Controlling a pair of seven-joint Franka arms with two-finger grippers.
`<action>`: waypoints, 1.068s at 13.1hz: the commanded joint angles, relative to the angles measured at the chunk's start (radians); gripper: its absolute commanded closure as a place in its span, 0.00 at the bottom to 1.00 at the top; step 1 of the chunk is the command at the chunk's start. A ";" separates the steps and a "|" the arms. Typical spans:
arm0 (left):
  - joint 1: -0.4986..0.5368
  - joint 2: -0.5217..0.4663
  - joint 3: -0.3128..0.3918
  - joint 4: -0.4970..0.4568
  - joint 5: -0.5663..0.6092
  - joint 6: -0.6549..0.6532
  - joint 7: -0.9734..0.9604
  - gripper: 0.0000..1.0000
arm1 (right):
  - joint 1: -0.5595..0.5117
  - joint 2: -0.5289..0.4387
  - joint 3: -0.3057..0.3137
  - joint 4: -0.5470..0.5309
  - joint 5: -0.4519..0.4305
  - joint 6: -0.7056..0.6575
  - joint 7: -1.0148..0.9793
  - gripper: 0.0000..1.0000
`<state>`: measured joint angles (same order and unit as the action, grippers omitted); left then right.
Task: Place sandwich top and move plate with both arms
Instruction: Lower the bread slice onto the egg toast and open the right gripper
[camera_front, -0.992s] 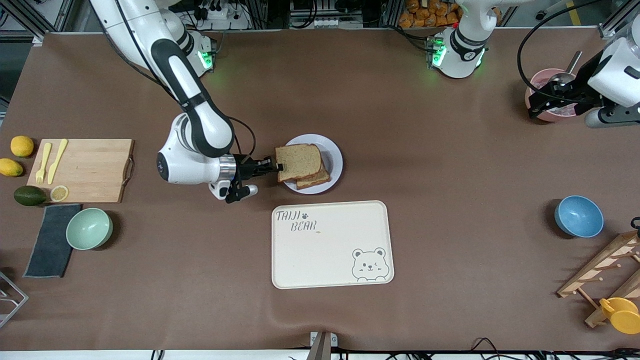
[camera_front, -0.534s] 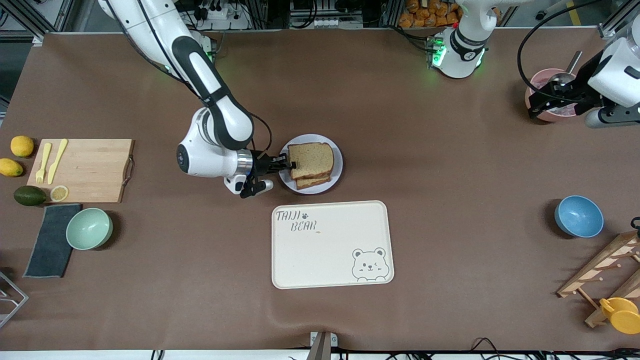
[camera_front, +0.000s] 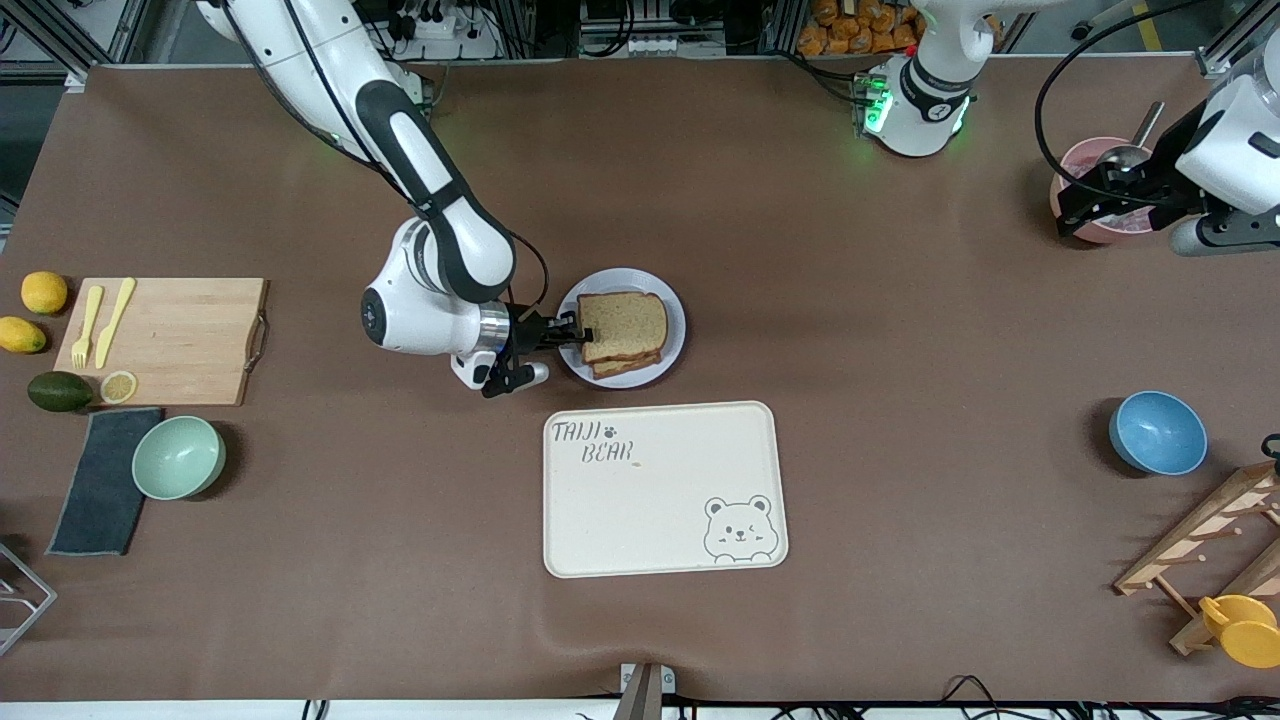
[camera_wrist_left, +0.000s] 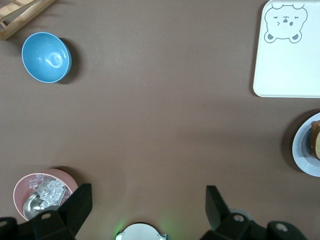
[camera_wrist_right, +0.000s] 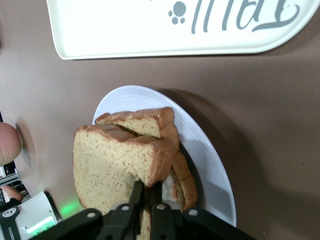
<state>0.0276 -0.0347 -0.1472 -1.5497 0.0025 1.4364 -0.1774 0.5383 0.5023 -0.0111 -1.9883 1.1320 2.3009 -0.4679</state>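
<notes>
- Since the earlier frame, the right gripper (camera_front: 578, 335) has carried the sandwich top (camera_front: 624, 325) fully over the plate (camera_front: 673, 330), jaws narrow, pinching its crust edge.
- Below it lies another slice (camera_wrist_right: 176, 165); the plate sits mid-counter, just farther from the front camera than the bear tray (camera_front: 660, 490).
- Left gripper (camera_wrist_left: 145, 200) waits, jaws wide, over the pink bowl (camera_wrist_left: 30, 190).

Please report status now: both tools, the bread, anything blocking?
Right tool shut on sandwich top, over the plate. Left tool open, waiting above pink bowl. Nothing blocking.
</notes>
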 joint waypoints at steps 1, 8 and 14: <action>0.011 -0.014 -0.003 -0.004 -0.022 -0.011 0.015 0.00 | 0.003 -0.010 -0.004 -0.006 0.023 0.000 0.026 0.59; 0.012 -0.014 -0.003 0.002 -0.022 -0.011 0.015 0.00 | -0.026 -0.031 -0.009 -0.003 0.020 -0.027 0.034 0.00; 0.011 -0.001 -0.003 0.000 -0.022 -0.001 0.013 0.00 | -0.124 -0.059 -0.042 0.042 -0.026 -0.207 0.083 0.00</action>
<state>0.0284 -0.0337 -0.1469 -1.5479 0.0025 1.4364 -0.1774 0.4622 0.4680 -0.0441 -1.9600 1.1311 2.1756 -0.4077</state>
